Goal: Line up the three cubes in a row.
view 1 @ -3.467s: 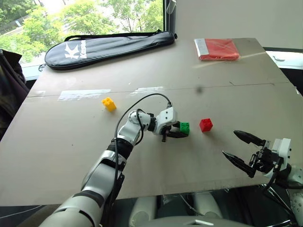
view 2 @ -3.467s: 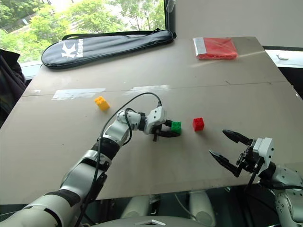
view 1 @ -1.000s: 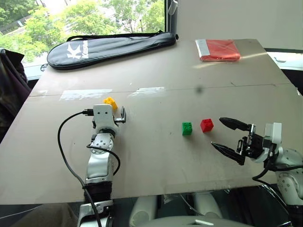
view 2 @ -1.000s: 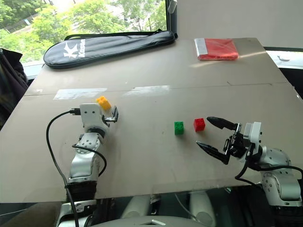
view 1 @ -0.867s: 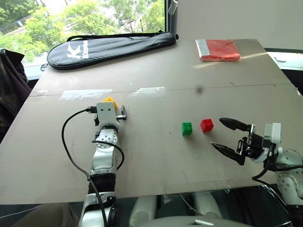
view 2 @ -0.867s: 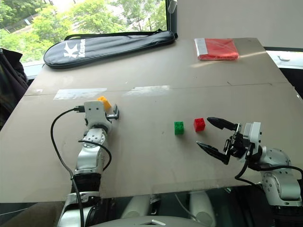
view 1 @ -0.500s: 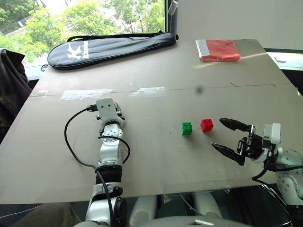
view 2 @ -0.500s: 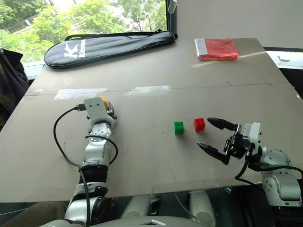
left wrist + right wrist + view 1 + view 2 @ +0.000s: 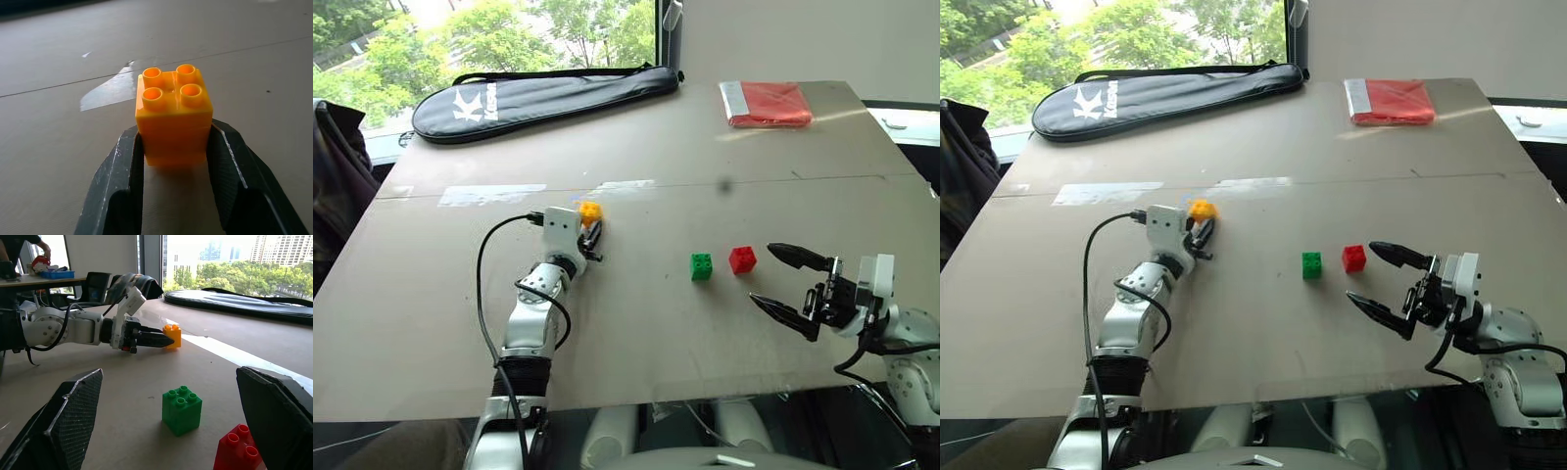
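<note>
The yellow cube sits upright between the black fingers of my left gripper, which is shut on its two sides just above the table. From the right wrist view, the same cube shows at the tip of the left gripper. The green cube and the red cube stand side by side on the table, to the right of the yellow one. My right gripper hovers open just right of the red cube, holding nothing.
A long black racket bag lies along the far left edge of the table. A flat red packet rests at the far right corner. A shiny tape patch marks the table left of the yellow cube.
My left gripper has shut on the yellow cube and swung to the right with it, toward the green cube. The right arm has stayed still.
</note>
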Motion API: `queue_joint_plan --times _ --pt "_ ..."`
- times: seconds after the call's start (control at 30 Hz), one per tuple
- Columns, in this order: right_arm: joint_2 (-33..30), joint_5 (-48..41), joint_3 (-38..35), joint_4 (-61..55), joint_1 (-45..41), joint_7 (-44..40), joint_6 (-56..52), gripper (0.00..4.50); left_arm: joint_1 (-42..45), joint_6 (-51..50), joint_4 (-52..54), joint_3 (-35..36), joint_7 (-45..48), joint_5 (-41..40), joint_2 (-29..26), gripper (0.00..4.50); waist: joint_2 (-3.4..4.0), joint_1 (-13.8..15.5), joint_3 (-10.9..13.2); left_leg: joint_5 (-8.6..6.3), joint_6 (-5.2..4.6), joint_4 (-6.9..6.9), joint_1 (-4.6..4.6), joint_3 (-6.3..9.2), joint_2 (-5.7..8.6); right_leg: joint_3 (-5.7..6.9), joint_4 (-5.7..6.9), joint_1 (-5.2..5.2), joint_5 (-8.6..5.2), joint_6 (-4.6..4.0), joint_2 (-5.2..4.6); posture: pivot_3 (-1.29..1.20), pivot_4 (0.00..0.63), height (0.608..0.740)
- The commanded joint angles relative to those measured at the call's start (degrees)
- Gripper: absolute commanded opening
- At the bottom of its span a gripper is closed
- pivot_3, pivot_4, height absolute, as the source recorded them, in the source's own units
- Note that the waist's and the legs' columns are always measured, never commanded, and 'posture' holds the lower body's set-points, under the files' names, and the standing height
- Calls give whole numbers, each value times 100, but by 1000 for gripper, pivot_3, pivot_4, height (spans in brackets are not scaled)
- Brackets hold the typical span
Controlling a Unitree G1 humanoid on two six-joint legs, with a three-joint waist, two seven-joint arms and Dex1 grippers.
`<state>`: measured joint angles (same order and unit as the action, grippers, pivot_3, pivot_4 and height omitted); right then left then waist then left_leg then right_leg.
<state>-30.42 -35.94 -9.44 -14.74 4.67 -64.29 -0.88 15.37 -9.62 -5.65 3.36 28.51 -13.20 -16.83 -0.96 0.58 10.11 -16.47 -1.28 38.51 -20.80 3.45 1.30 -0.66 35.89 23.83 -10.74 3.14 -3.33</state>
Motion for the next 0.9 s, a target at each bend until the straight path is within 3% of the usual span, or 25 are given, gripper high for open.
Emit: queue_joint_plan --times 0.03,0.17,0.3,0.6,0.9 --pt "-61 -5 -166 -105 127 -19 138 4500 -169 154 203 -263 2172 -860 -541 1204 4 -11 1 0 0 -1 0 -4 -2 0 0 1 -2 -4 2 0 150 712" --pt "-65 2 -216 -110 265 -18 175 4500 91 743 -417 -875 3799 -586 -1186 1204 6 0 2 0 -1 0 4 -8 -6 -6 2 2 -16 -21 10 0 150 712" --pt "-87 12 -267 -141 387 0 220 4500 899 1517 -1636 -1280 4623 -157 -1292 1204 5 48 2 1 -2 8 -3 -19 -1 4 1 -4 -25 -7 15 0 150 712" --pt "-54 49 -338 -321 702 101 313 4500 2107 2956 -3721 -1528 5294 367 -787 1204 5 18 2 -1 -5 9 -5 -16 3 -4 -2 -4 -2 2 14 0 150 712" --pt "-76 55 -372 -446 880 193 299 4500 2436 3179 -4384 -1505 5441 499 -550 1204 3 30 -1 -1 -5 14 -3 -8 2 -1 -1 -10 -13 23 12 0 150 712"
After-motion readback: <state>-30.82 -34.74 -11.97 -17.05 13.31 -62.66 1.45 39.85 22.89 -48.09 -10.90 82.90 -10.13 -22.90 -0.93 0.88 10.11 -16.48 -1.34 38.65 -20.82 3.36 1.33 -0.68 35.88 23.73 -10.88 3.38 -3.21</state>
